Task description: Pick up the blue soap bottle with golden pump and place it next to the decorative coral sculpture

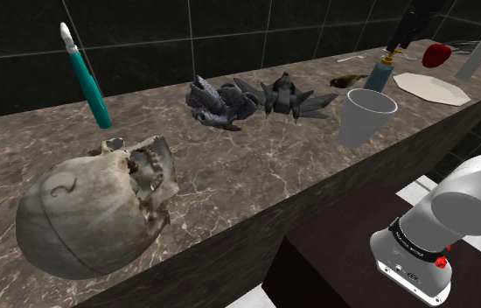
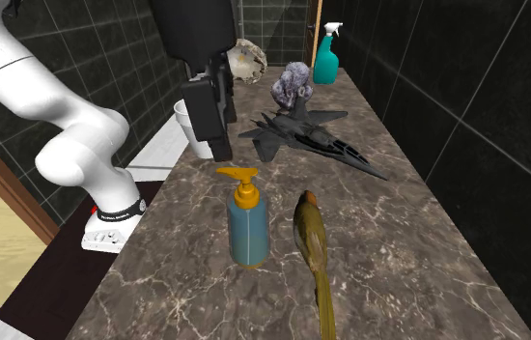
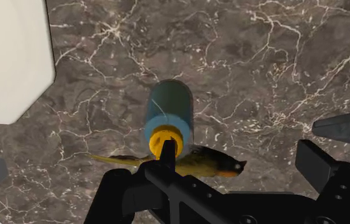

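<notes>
The blue soap bottle (image 2: 250, 230) with a golden pump (image 2: 244, 185) stands upright on the dark marble counter (image 2: 399, 261). In the shoulder view the bottle (image 1: 380, 73) is far along the counter, past the white cup. My black gripper (image 2: 222, 150) hangs just above the pump, a little to the cup's side, touching nothing. Seen from the wrist, the bottle (image 3: 169, 111) lies ahead of the open gripper (image 3: 221, 181), whose fingers (image 3: 317, 164) stand wide apart. The grey-blue coral sculpture (image 1: 221, 103) sits farther along the counter, beyond the jet; it is also the coral (image 2: 293, 85) near the back.
A small olive bird figure (image 2: 312, 241) lies right beside the bottle. A dark model jet (image 2: 312, 135) sits between bottle and coral. A white cup (image 1: 366, 114), white plate (image 1: 431, 89), skull (image 1: 99, 210) and teal spray bottle (image 1: 90, 79) share the counter. Dark tiled wall behind.
</notes>
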